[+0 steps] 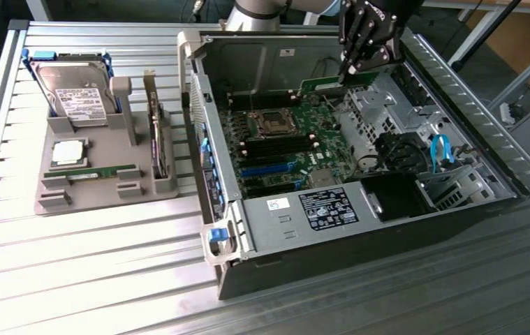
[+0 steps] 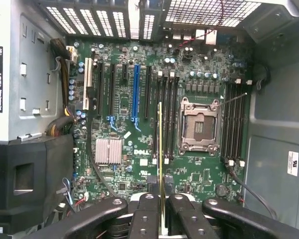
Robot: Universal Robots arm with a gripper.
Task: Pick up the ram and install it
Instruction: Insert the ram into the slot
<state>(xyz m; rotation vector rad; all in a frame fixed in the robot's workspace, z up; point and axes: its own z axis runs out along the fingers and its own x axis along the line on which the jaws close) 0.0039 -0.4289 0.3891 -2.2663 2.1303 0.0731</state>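
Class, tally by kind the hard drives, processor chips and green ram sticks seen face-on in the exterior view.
Hard drive: 1
Processor chip: 1
Ram stick: 2 (held ram in gripper; spare ram on grey stand)
Total: 4

Ribbed metal table (image 1: 78, 279), glare at exterior view's left; grey floor (image 1: 502, 84) beyond.

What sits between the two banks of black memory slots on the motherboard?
The square metal-framed CPU socket, seen in the wrist view; the pincer holds the ram edge-on in front of one slot bank.
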